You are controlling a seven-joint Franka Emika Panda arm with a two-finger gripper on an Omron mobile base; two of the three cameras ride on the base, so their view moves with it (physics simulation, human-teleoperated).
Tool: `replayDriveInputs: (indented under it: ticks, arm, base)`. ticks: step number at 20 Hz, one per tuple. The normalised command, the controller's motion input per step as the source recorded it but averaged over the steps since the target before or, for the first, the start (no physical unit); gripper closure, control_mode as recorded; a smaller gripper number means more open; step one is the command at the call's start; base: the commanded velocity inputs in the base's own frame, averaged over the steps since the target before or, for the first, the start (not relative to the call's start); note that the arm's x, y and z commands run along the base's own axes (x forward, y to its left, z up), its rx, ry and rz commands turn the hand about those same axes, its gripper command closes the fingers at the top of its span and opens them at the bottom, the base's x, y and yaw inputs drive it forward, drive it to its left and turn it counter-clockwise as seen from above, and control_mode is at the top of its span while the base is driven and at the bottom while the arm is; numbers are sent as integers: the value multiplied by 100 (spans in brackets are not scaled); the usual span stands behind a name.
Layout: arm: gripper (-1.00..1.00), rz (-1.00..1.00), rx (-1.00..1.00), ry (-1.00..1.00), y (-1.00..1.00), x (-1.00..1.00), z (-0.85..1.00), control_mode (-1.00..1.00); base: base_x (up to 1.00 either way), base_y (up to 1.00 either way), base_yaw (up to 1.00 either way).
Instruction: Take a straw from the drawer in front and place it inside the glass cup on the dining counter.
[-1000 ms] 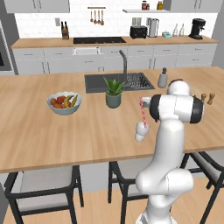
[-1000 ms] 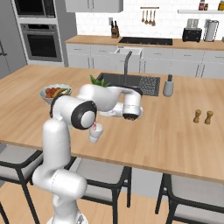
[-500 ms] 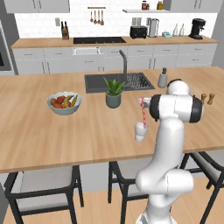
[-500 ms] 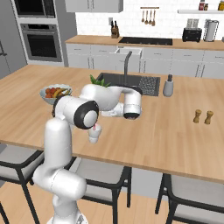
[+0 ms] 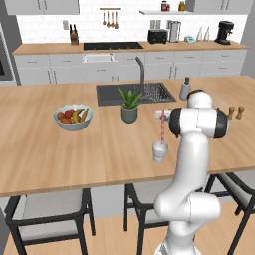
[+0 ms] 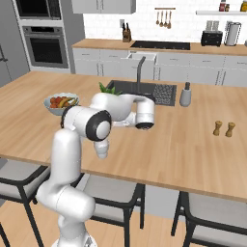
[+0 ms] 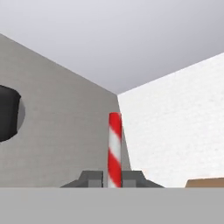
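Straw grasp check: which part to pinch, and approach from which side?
Pinch the straw on its upper shaft, side-on, fingers straddling the thin round stem. That is what the gripper does now: the hand view shows its tips shut on the straw. In the left base view the straw stands upright with its lower end at the glass cup, so a high grip probably keeps the fingers off the rim.
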Motion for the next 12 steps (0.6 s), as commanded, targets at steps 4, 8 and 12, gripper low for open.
replayDriveInputs:
  ticks: [4,8,12]
  arm:
    - [100,13,3,-2,-1,-11,20,-100]
    - [100,13,3,0,0,-1,-3,-100]
    - [100,14,5,-2,0,0,-23,-100]
  base:
    - [0,0,0]
    - [0,0,0]
    - [0,0,0]
